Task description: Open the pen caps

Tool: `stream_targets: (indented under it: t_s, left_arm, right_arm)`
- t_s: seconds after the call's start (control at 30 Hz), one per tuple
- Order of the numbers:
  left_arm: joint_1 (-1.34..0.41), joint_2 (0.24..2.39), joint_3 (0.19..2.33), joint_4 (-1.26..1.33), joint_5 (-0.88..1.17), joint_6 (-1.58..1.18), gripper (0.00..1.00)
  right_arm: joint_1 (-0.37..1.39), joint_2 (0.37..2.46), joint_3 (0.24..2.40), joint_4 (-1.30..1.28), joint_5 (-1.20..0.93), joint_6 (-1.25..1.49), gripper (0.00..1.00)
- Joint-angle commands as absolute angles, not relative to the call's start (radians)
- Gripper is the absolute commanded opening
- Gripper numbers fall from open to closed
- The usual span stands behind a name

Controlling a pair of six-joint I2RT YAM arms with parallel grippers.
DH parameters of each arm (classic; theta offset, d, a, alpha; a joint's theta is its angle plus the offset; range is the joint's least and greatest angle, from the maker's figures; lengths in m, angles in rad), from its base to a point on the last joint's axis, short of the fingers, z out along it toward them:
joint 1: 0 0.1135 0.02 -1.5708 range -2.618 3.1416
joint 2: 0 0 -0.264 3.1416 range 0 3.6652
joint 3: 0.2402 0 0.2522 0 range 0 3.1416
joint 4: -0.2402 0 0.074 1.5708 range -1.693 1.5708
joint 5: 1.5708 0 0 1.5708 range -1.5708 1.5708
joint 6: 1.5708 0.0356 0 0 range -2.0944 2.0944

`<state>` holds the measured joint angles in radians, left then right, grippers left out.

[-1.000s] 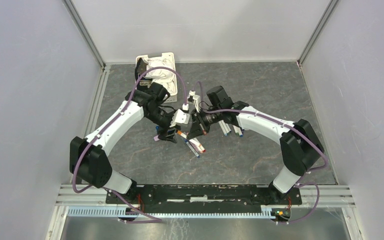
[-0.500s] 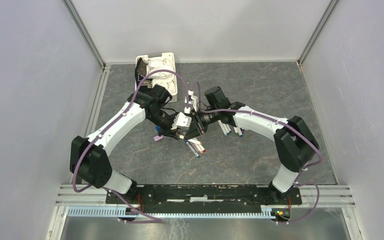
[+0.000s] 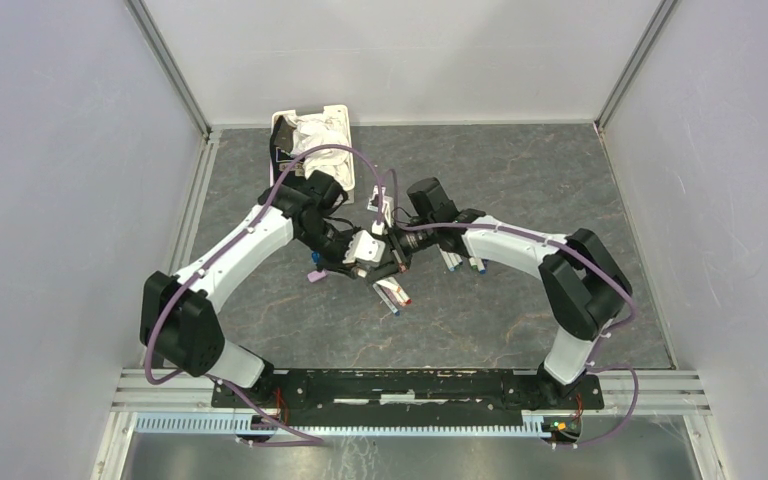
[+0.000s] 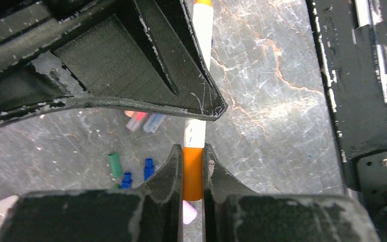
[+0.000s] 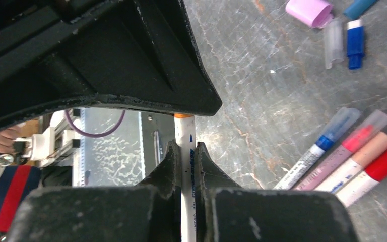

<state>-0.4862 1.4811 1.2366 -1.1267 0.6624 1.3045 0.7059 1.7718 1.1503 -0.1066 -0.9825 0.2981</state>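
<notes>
- Clamping the orange cap (image 4: 192,176) in the left gripper (image 4: 192,151), jaws drawn tight against its round sides, with the pen running straight out beyond the fingertips.
- Pinching the white pen barrel (image 5: 185,128) in the right gripper (image 5: 186,148), jaws closed on the printed shaft, with a sliver of orange showing at the barrel's far end.
- Meeting nose to nose above the middle of the table (image 3: 520,180), on the near side of the white basket (image 3: 340,120), one pen shared between both grips.
- Lying loose on the stone-patterned surface below: a green cap (image 4: 114,165) and a blue cap (image 4: 148,169) close together, and elsewhere a pink cap (image 5: 310,11) beside another blue cap (image 5: 354,43).
- Waiting with caps on: a row of capped pens (image 5: 352,156) side by side, near the working spot, red, pink and blue at their ends.
- Probably light, stiff and slick to handle: smooth plastic, a very short cylinder, little surface for the pads, held on by a snug push fit.
- Best taken across the round sides near mid-length, clear of the open rim, with the barrel held close to the joint to avoid bending.
- Calling for a straight pull along the pen's axis; likely to let go suddenly and jump free.
</notes>
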Motion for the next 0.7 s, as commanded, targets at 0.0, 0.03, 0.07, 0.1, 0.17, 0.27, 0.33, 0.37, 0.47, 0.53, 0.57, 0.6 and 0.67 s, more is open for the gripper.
stream_targets:
  t_s: [0.0, 0.03, 0.07, 0.1, 0.17, 0.27, 0.33, 0.37, 0.47, 0.53, 0.57, 0.6, 0.67]
  left_arm:
    - [-0.431, 1.481, 1.266, -1.137, 0.461, 1.396, 0.02]
    - [-0.405, 1.489, 1.286, -1.147, 0.445, 1.415, 0.02]
    - [-0.377, 1.502, 1.310, -1.157, 0.436, 1.431, 0.02]
    - [-0.353, 1.517, 1.335, -1.170, 0.435, 1.446, 0.02]
    - [-0.307, 1.547, 1.378, -1.185, 0.434, 1.462, 0.02]
    - [-0.265, 1.573, 1.391, -1.167, 0.416, 1.468, 0.02]
    - [-0.253, 1.580, 1.373, -1.136, 0.414, 1.459, 0.02]
    - [-0.249, 1.583, 1.362, -1.117, 0.422, 1.448, 0.02]
    - [-0.246, 1.590, 1.290, -0.995, 0.428, 1.386, 0.02]
    - [-0.244, 1.602, 1.242, -0.898, 0.404, 1.326, 0.02]
    - [-0.240, 1.612, 1.228, -0.867, 0.393, 1.309, 0.02]
    - [-0.236, 1.626, 1.216, -0.841, 0.384, 1.290, 0.02]
    - [-0.227, 1.654, 1.201, -0.781, 0.370, 1.242, 0.03]
  right_arm:
    - [0.652, 1.700, 1.066, -0.239, -0.906, 0.220, 0.00]
    - [0.645, 1.689, 1.047, -0.257, -0.891, 0.205, 0.00]
    - [0.638, 1.678, 1.027, -0.266, -0.880, 0.194, 0.00]
    - [0.631, 1.666, 1.008, -0.267, -0.878, 0.189, 0.00]
    - [0.617, 1.647, 0.981, -0.271, -0.866, 0.179, 0.00]
    - [0.593, 1.626, 0.959, -0.285, -0.839, 0.165, 0.00]
    - [0.574, 1.614, 0.956, -0.298, -0.816, 0.157, 0.00]
    - [0.565, 1.606, 0.957, -0.304, -0.788, 0.154, 0.00]
    - [0.532, 1.580, 0.970, -0.312, -0.647, 0.170, 0.00]
    - [0.503, 1.559, 0.983, -0.318, -0.522, 0.188, 0.00]
    - [0.494, 1.548, 0.993, -0.321, -0.426, 0.197, 0.00]
    - [0.489, 1.539, 0.999, -0.326, -0.358, 0.201, 0.00]
    - [0.478, 1.527, 1.009, -0.325, -0.228, 0.212, 0.00]
